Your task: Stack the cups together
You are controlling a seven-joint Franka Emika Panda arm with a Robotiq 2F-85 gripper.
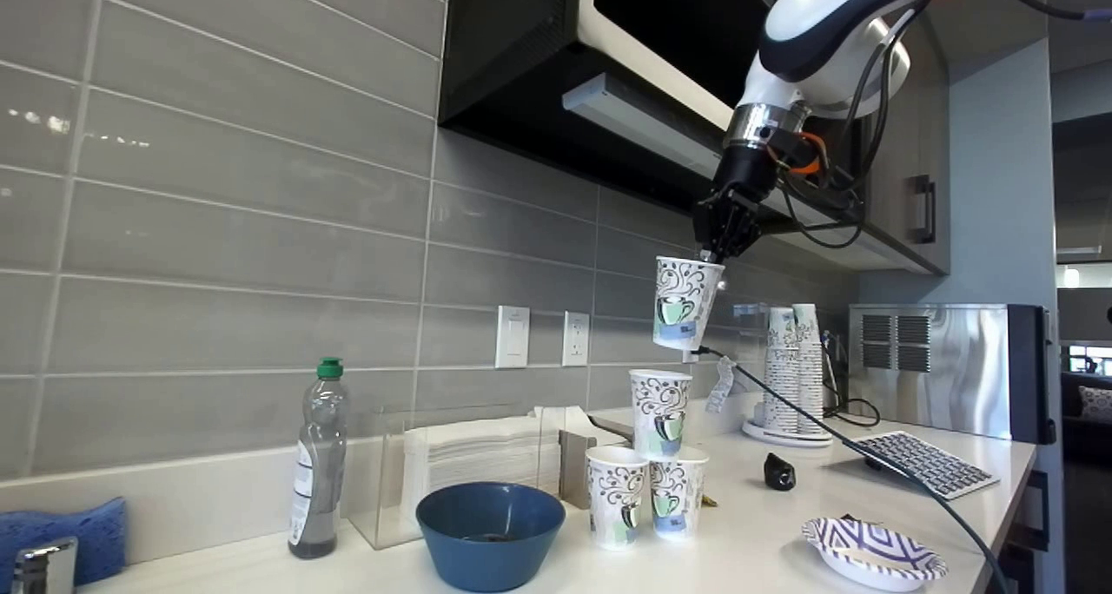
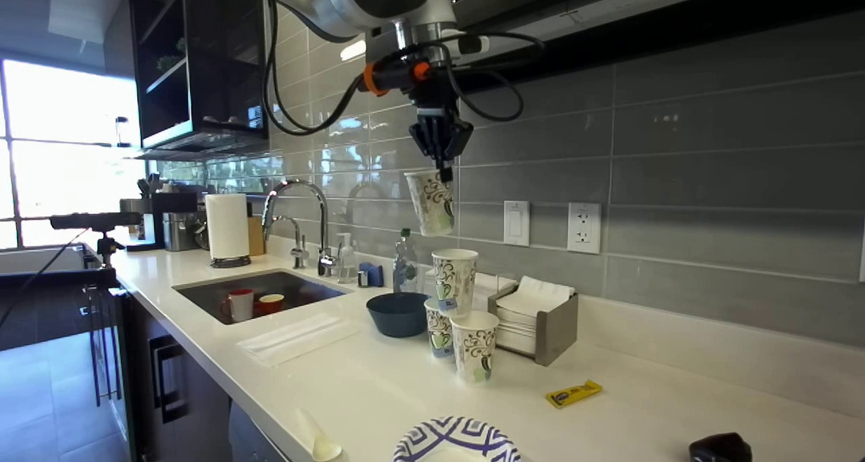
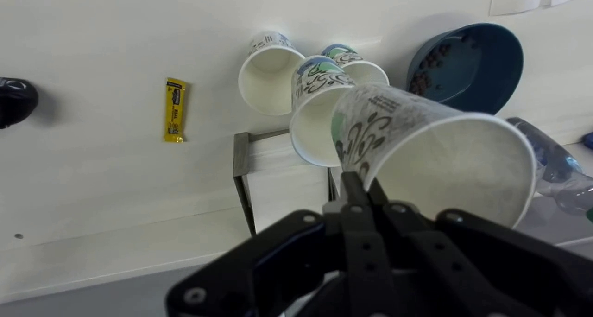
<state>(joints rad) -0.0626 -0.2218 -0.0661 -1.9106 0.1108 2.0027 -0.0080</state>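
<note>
Two white paper cups with teal-green print stand side by side on the counter, one near the bowl (image 1: 617,498) and one beside it (image 1: 679,498). A third cup (image 1: 660,410) stands upright across their rims; it also shows in an exterior view (image 2: 455,279) and the wrist view (image 3: 319,80). My gripper (image 1: 708,255) is shut on the rim of another cup (image 1: 685,303), one finger inside and one outside in the wrist view (image 3: 366,182). This held cup (image 2: 431,202) hangs slightly tilted, mouth up, in the air above the third cup, apart from it.
A blue bowl (image 1: 491,533) stands beside the lower cups. A clear bottle with green cap (image 1: 319,464) and a napkin holder (image 2: 557,330) stand along the wall. A patterned plate (image 1: 873,555), yellow bar (image 2: 573,394), black object (image 1: 779,471) and tall cup stacks (image 1: 780,377) are nearby.
</note>
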